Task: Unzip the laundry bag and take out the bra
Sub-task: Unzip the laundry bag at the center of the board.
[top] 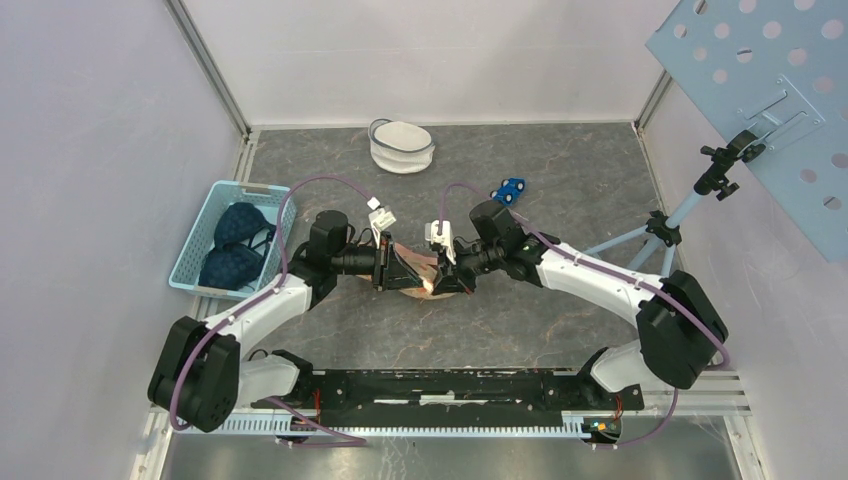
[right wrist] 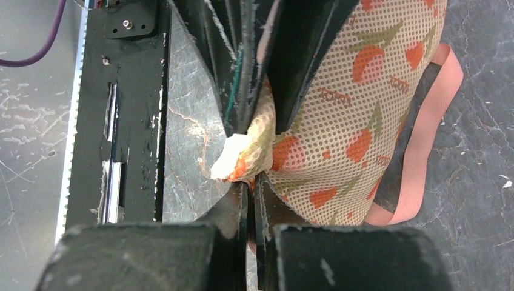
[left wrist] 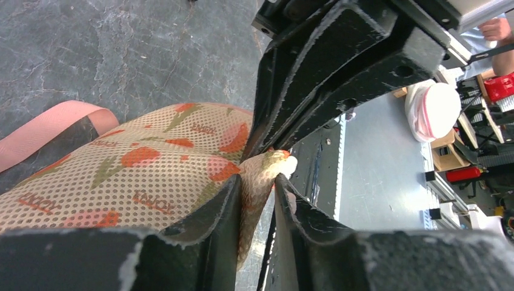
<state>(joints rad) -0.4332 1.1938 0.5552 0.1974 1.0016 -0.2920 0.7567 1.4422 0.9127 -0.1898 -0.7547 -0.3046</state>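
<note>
**Grip state.** The left gripper (left wrist: 257, 182) stands narrow, its fingers slightly open around a raised fold at the edge of the laundry bag (left wrist: 151, 176). The right gripper (right wrist: 251, 182) is closed almost fully on the same fold from the opposite side. The two sets of fingers meet nearly tip to tip.

**Hazards, as judged from here:**
- No zip pull is visible in any view. If both grips hold only mesh, pulling apart stretches or tears the fabric and the zipper does not run.
- The fold is thin and the tips crowd each other. A small misalignment could bring the fingers into contact or let the fold slip from one grip.

**Position.** The bag lies on the table (top: 560, 170) between the two grippers, with its pink band (left wrist: 42, 130) on the side away from the pinch. A dark blue bra is visible in the basket — whether another sits inside the bag cannot be told. Farther off, a basket (top: 188, 250) stands at the left and a white mesh pouch (top: 402, 145) sits near the far edge.
</note>
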